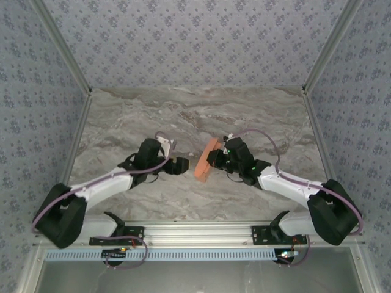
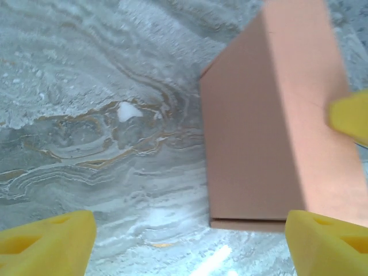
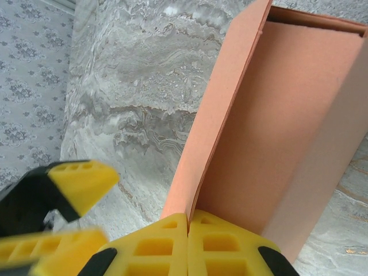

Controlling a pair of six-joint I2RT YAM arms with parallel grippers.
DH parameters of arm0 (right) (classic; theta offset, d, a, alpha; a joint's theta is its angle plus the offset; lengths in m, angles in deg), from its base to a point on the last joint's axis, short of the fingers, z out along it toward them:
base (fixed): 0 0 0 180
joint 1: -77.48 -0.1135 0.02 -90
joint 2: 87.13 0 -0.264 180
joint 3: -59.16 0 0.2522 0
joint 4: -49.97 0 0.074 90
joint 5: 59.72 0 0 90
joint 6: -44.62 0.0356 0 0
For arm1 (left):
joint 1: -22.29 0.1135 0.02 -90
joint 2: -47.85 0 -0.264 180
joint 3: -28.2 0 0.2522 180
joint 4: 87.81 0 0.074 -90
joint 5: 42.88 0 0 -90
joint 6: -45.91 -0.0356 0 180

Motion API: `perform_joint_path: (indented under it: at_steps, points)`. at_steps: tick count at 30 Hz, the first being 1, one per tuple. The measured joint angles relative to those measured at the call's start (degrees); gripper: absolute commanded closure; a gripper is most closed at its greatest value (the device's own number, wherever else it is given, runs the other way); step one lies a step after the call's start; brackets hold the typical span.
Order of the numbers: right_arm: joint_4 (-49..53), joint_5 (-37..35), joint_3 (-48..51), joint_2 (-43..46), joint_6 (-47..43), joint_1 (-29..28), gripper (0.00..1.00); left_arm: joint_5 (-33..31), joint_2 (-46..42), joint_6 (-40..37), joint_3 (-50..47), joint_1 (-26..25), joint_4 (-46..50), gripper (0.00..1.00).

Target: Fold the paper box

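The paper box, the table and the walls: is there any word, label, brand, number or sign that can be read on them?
No text can be read anywhere.
The paper box: plain salmon-orange, no print on the faces that show.
The table: marble veining, no letters.
The walls: a small repeated ornament, no letters.
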Motion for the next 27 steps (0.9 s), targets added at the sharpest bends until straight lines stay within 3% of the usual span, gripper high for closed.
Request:
perform_joint_path:
  at_steps: [5,11,21,27]
  points:
    - [-0.13,-0.13,-0.22,-0.42,0.0,-0.04,0.93,-5.95,-5.51,-4.66,-2.67,-8.63,-3.74,0.13]
    - [-0.02,-0.35,-0.37,-0.42,-0.02,-0.17,0.93,-12.22,-2.14,-9.44,-2.23,-15.69,-7.26,0.13]
    - [0.13,-0.37,-0.48,-0.42,-0.02,-0.17,0.93,-18.08,10.45,-13.07,3.67,-20.5,-10.75,0.14]
    - [0.28,-0.39,-0.52,-0.42,-0.02,-0.17,0.93,-19.74,14.4,-13.86,4.66,-20.83,-12.9,0.23]
